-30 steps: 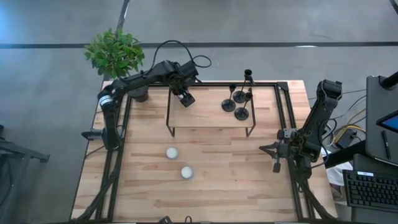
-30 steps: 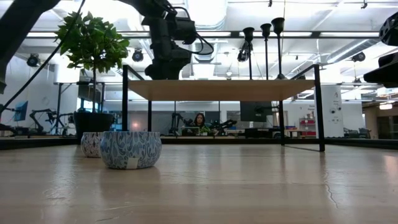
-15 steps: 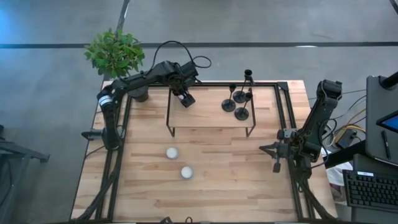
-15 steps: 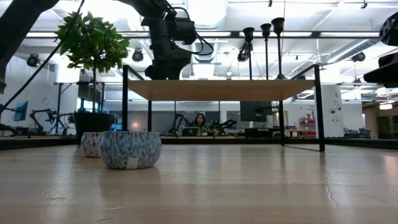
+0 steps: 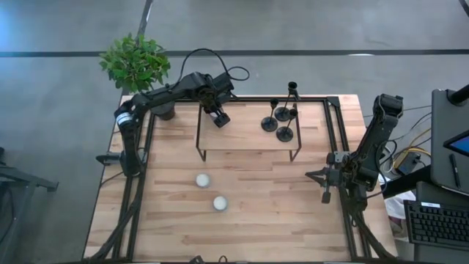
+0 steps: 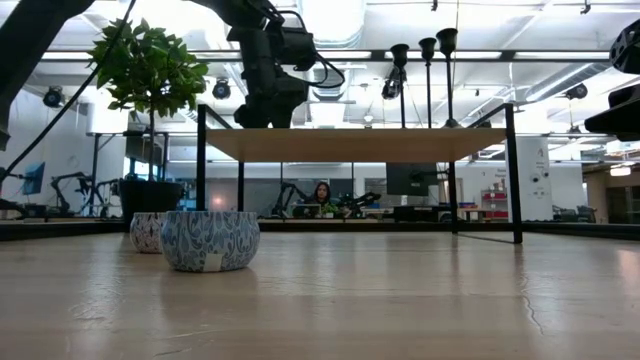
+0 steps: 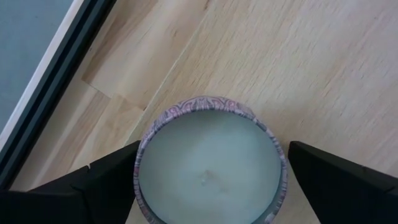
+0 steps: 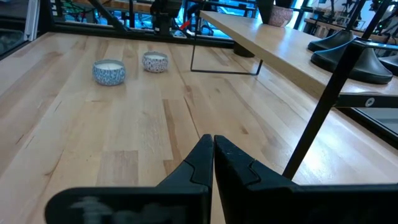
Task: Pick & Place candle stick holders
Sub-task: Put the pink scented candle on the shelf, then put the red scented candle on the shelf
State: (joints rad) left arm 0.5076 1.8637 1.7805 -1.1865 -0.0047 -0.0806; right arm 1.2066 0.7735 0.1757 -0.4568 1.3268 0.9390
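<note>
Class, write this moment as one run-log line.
left pincer: at candle on shelf | right pincer: shut, parked at table edge | candle stick holders: three upright on shelf

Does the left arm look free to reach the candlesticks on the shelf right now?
Probably not yet: the left gripper has its fingers around a candle at the shelf's other end. The candlesticks stand unobstructed.

Pale blond wood tabletop (image 5: 249, 183), black frame round it. Raised shelf (image 5: 249, 126) is the same light wood on thin black legs. Three candle stick holders (image 5: 282, 117) are plain black. Candles: white wax in tins with a blue-and-white swirly pattern (image 6: 209, 241), and the one under the left hand (image 7: 210, 167) looks more purplish-pink patterned. Leafy green plant (image 5: 135, 62), dark arms.
</note>
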